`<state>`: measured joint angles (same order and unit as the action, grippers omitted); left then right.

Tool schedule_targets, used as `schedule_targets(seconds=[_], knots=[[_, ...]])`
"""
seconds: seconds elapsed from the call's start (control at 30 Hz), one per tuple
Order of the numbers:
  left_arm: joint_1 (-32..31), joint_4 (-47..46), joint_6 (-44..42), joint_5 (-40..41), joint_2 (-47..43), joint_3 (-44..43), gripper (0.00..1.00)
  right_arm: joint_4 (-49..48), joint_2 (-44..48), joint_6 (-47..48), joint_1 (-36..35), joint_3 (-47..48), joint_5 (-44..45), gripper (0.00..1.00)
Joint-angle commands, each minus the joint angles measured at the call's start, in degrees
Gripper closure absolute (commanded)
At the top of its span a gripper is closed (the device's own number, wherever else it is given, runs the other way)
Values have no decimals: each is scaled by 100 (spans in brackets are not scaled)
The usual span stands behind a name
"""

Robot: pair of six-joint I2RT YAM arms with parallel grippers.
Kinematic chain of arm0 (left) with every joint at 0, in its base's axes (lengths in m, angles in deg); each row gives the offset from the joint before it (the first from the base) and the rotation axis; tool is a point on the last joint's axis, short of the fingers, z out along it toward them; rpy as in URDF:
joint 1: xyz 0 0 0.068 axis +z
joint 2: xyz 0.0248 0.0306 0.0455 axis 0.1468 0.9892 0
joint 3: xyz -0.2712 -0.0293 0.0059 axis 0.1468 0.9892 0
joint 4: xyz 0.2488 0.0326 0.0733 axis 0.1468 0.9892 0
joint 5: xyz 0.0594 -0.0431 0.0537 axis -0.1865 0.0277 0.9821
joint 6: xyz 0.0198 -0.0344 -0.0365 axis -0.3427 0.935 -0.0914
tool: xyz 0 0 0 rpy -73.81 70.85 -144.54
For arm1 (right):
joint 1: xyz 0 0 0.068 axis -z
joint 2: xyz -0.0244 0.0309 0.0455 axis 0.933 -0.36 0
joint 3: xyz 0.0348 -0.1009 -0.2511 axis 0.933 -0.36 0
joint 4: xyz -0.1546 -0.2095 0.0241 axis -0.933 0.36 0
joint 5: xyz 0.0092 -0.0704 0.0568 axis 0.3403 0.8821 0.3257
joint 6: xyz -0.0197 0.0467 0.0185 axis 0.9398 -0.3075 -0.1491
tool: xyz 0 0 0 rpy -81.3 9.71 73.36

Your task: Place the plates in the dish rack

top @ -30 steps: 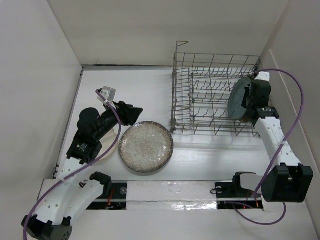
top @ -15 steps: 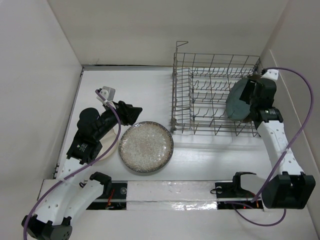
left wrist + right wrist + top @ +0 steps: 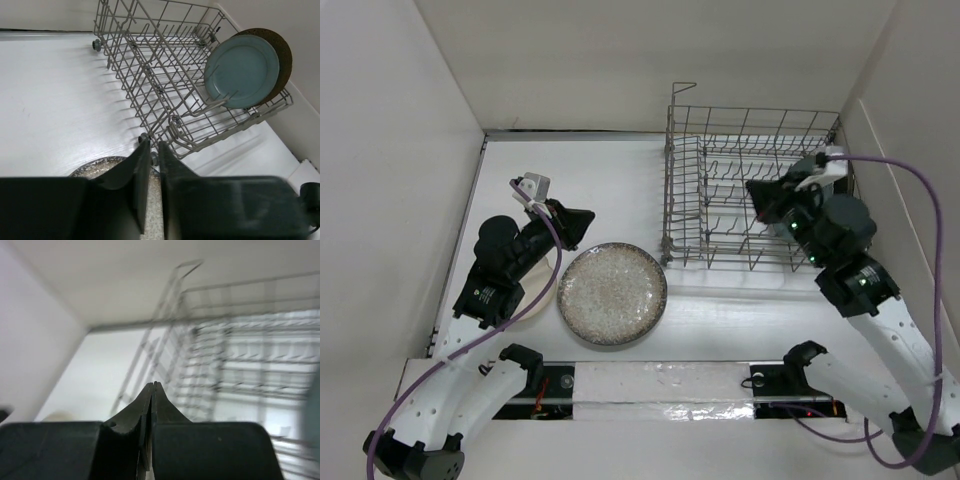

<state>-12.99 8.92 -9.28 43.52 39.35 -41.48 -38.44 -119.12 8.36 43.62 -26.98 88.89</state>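
The large speckled plate (image 3: pixel 612 294) lies flat on the table left of the dish rack (image 3: pixel 720 200). My left gripper (image 3: pixel 585 220) hovers over the plate's far-left rim, shut with only a thin slit and holding nothing. In the left wrist view (image 3: pixel 151 144) the speckled plate (image 3: pixel 152 210) shows below the slit. The grey-blue plate (image 3: pixel 242 70) stands upright at the right end of the rack (image 3: pixel 160 65), the brown plate (image 3: pixel 284 52) just behind it. My right gripper (image 3: pixel 755 190) is shut and empty above the rack's middle (image 3: pixel 153 384). The cream plate (image 3: pixel 544 296) lies partly under my left arm.
White walls enclose the table on the left, back and right. The rack (image 3: pixel 240 355) fills the back right corner, with upright tines and tall wire sides. A raised strip (image 3: pixel 660 380) runs along the near edge between the two arm bases.
My right gripper let go of the grey-blue plate in the rack, swung left over the rack's middle and shut. My left gripper closed from open above the speckled plate's rim.
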Motion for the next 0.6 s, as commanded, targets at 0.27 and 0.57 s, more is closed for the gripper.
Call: schedule_targets(seconds=[0.27,0.57], knots=[[-37,-128,-51,165,-134,-228,100,74,-684,-1788,-4395,-658,1064,100],[-37,-128,-59,209,-168,-228,100,839,-1731,-4581,-6638,-1246,2989,100]])
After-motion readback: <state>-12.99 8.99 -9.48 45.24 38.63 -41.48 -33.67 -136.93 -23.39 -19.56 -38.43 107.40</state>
